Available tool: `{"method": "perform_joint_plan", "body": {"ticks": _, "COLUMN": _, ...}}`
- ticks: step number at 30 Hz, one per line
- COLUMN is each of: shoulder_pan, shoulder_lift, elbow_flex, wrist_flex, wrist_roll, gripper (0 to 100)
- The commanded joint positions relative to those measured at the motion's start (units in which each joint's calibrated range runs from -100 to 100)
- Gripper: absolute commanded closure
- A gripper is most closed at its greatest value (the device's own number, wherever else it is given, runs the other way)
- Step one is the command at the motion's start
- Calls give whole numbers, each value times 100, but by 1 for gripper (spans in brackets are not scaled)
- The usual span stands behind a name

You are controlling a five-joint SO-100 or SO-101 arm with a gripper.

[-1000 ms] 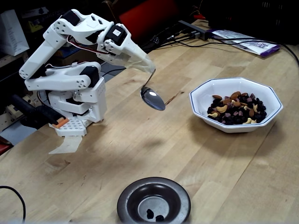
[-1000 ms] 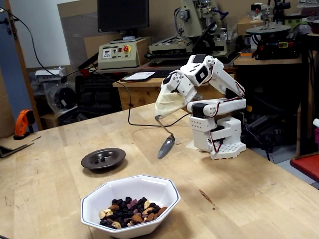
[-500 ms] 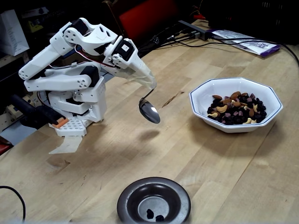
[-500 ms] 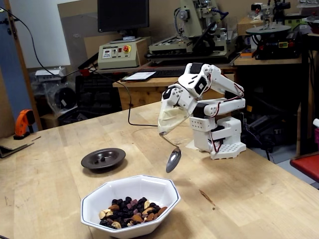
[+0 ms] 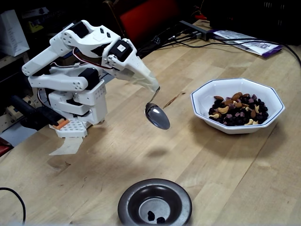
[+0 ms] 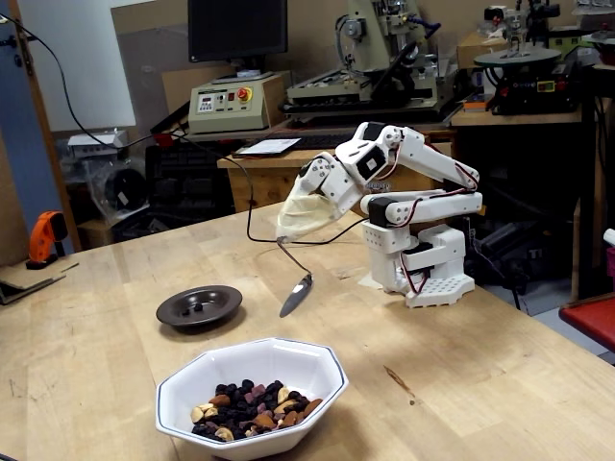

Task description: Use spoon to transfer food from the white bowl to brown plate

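- One wooden table (image 5: 225, 160) carries everything you're working with.
- Your white bowl (image 5: 237, 105) sits at three o'clock, food (image 5: 239, 110) heaped inside.
- Your brown plate (image 5: 154, 203) lies at six o'clock, two dark bits in it.
- Your gripper (image 5: 151, 88) has the spoon (image 5: 157, 116) fixed to it, hanging empty mid-table; jaw state, can't tell.

arm (image 5: 70, 80): white printed shells | black servo blocks | red wires (thin, looped) | perforated white base (image 5: 70, 127)
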Motion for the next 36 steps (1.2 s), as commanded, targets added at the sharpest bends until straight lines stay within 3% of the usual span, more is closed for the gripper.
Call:
{"method": "perform_joint_plan", "body": {"ticks": 1, "shoulder_pan": 280, "shoulder_lift": 43, "elbow_flex": -127, "wrist_flex": -263, "wrist_roll": 20, "gripper": 96}}
{"method": "perform_joint_plan", "body": {"ticks": 15, "shoulder_pan": 347, "shoulder_lift": 51, "elbow_flex": -47, "wrist_flex": -1552, "wrist_roll": 20, "gripper": 95}}
{"method": "perform_joint_plan", "body": {"ticks": 36, "shoulder_pan": 347, "shoulder_lift": 43, "elbow_flex": 156, "wrist_flex": -1607, "wrist_roll": 15, "gripper": 96}}
